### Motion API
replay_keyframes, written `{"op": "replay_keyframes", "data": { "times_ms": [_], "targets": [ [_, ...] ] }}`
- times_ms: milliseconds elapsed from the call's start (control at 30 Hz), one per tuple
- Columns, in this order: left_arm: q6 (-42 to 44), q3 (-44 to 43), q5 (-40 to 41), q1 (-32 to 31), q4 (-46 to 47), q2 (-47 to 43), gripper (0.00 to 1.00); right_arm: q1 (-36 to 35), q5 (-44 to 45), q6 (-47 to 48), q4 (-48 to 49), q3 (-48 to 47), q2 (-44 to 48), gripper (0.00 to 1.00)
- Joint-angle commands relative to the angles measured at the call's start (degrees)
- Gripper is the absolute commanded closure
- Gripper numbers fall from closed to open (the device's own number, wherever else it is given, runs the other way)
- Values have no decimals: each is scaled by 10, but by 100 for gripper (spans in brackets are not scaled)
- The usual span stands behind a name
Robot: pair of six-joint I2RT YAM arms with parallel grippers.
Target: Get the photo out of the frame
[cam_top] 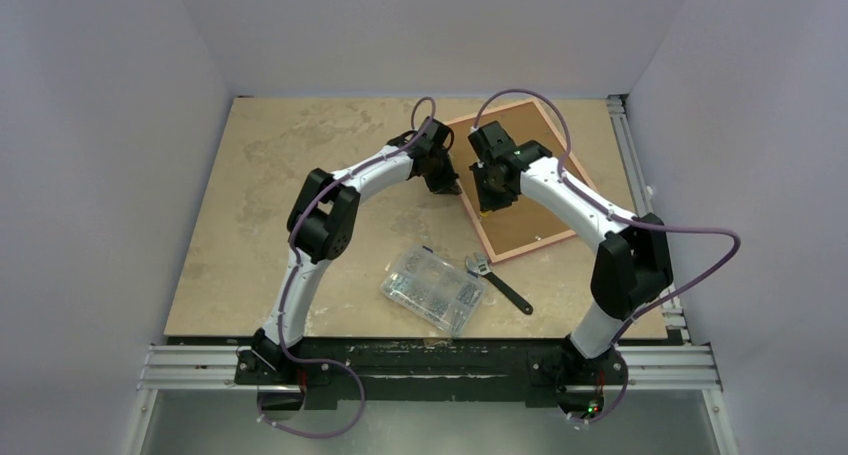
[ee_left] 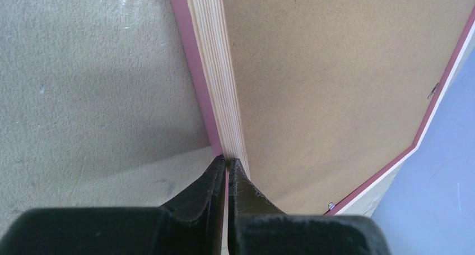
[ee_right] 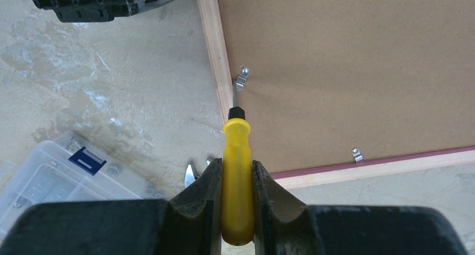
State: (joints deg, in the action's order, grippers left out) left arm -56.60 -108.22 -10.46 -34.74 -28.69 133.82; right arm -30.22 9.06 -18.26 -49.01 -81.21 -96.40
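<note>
The frame (cam_top: 530, 215) lies face down at the back right of the table, its brown fibreboard back (ee_right: 347, 59) up, with a pink and pale wood rim. The photo is hidden under the back. My left gripper (ee_left: 228, 161) is shut on the frame's left edge (ee_left: 215, 81), with a thin pink strip between the fingertips; in the top view the left gripper (cam_top: 447, 187) is at the frame's left side. My right gripper (ee_right: 237, 165) is shut on a yellow-handled screwdriver (ee_right: 237, 148). Its dark tip sits just below a metal clip (ee_right: 241, 78) at the back's left edge.
A clear screw box (cam_top: 433, 288) and a black wrench (cam_top: 498, 281) lie at the front centre of the table. Another clip (ee_right: 357, 154) sits on the frame's near edge. Two more clips (ee_left: 434, 90) show along the far rim. Walls close in the table on three sides.
</note>
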Motion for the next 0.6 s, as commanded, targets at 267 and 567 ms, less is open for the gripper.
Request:
{"op": "replay_keyframes", "data": {
  "times_ms": [267, 567],
  "targets": [
    [-3, 6, 11, -2, 13, 5, 100, -17, 33, -7, -110, -24, -8, 100],
    [14, -26, -7, 4, -11, 21, 100, -33, 128, -37, -147, -48, 29, 100]
  ]
}}
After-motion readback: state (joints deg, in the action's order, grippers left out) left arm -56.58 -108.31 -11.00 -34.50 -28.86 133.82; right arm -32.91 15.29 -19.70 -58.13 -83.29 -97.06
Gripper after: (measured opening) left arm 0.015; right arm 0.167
